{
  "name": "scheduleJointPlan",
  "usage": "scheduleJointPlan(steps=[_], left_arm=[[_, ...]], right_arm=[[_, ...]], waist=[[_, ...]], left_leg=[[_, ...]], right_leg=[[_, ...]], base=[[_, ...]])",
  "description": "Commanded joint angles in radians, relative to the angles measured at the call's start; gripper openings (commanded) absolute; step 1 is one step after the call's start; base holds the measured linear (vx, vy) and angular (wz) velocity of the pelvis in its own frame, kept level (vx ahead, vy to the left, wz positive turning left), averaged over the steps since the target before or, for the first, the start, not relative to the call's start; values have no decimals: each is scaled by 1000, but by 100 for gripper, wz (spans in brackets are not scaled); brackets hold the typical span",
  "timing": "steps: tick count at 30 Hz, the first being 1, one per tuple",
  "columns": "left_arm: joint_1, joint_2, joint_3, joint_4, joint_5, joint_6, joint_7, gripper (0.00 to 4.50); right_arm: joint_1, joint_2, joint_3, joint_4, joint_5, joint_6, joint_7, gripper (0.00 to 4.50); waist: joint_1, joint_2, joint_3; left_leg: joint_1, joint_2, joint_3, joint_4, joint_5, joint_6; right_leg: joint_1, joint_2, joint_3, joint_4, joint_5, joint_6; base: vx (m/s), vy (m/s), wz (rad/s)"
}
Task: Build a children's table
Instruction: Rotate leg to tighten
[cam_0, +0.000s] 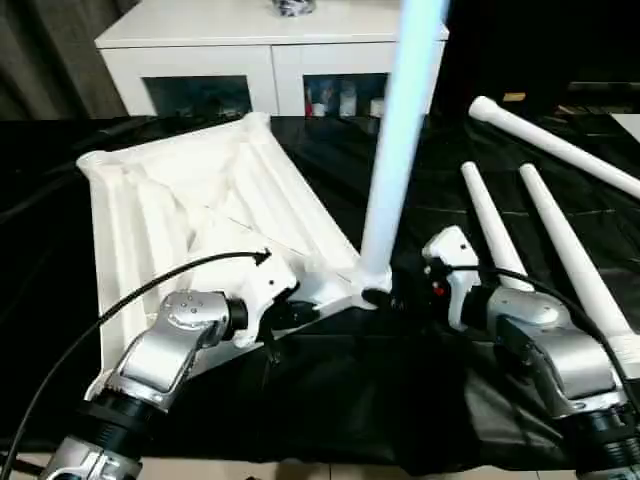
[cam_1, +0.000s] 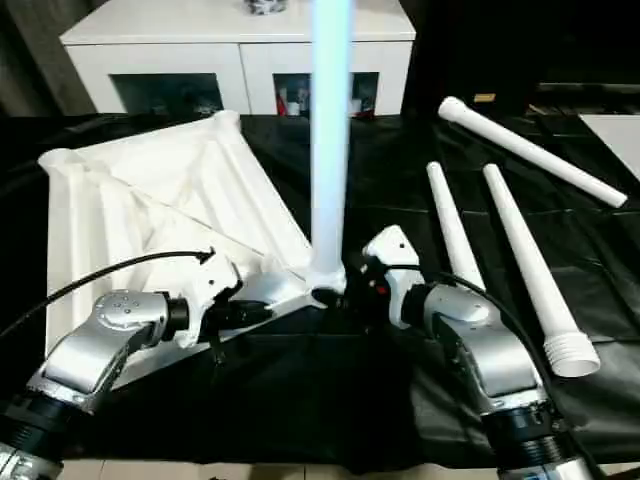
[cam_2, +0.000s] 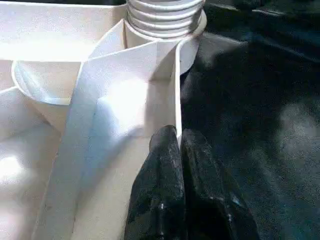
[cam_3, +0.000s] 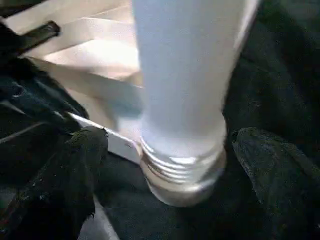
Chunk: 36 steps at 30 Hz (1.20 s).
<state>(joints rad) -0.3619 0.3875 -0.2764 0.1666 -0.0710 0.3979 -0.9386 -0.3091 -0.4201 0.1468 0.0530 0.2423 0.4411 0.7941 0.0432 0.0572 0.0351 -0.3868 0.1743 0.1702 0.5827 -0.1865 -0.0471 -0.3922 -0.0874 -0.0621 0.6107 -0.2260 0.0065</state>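
Observation:
The white table top (cam_0: 190, 220) lies upside down on the black cloth, its ribbed X-braced underside facing up. One white leg (cam_0: 400, 150) stands upright in the near right corner socket (cam_2: 165, 20), its threaded end seated there. My left gripper (cam_2: 179, 145) is shut on the table top's thin rim wall just beside that corner. My right gripper (cam_3: 175, 170) is open around the base of the leg, one finger (cam_3: 65, 175) on each side with a small gap to the tube.
Three loose white legs lie on the black cloth to the right: two side by side (cam_0: 495, 225) (cam_0: 575, 260) and one farther back (cam_0: 560, 148). A white cabinet (cam_0: 260, 50) with glass doors stands behind the table.

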Motion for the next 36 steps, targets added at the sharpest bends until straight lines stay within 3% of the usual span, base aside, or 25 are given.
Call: scheduleJointPlan(steps=[1, 8, 13, 18, 29, 36], left_arm=[[1, 6, -9, -51, -22, -3, -31, 0], [7, 15, -15, -64, -25, -5, -42, 0], [8, 19, -17, -70, -25, -5, -47, 0], [10, 24, -21, -74, -27, -6, -51, 0], [10, 31, -23, -77, -24, -6, -59, 0], [9, 40, -38, -60, -11, -20, -69, 0]], right_arm=[[-15, -11, 4, 12, 8, -30, 34, 447], [-58, 1, 10, 97, -24, -109, 40, 447], [-85, 8, 35, 152, -59, -147, 47, 447], [-101, 10, 48, 206, -69, -191, 75, 401], [-130, 19, 69, 285, -98, -258, 103, 301], [-123, 18, 83, 325, -113, -284, 118, 261]], waist=[[4, -13, -55], [5, -10, -53], [8, -13, -60], [13, -12, -63], [13, -13, -60], [12, -15, -57]], left_leg=[[16, 52, -11, -53, -79, 122], [18, 52, -11, -57, -136, 78], [15, 47, -11, -47, -67, 99], [15, 47, -10, -40, -37, 132], [15, 49, -11, -43, -95, 107], [16, 48, -10, -44, -126, 95]], right_leg=[[55, -56, 42, -53, 106, -286], [51, -54, 42, -56, 14, -276], [55, -53, 40, -46, 105, -283], [55, -55, 39, -41, 142, -294], [54, -54, 39, -44, 62, -292], [53, -53, 40, -47, 17, -286]], base=[[0, 0, 0], [0, 0, 0], [0, 0, 0], [0, 0, 0], [0, 0, 0], [0, 0, 0]])
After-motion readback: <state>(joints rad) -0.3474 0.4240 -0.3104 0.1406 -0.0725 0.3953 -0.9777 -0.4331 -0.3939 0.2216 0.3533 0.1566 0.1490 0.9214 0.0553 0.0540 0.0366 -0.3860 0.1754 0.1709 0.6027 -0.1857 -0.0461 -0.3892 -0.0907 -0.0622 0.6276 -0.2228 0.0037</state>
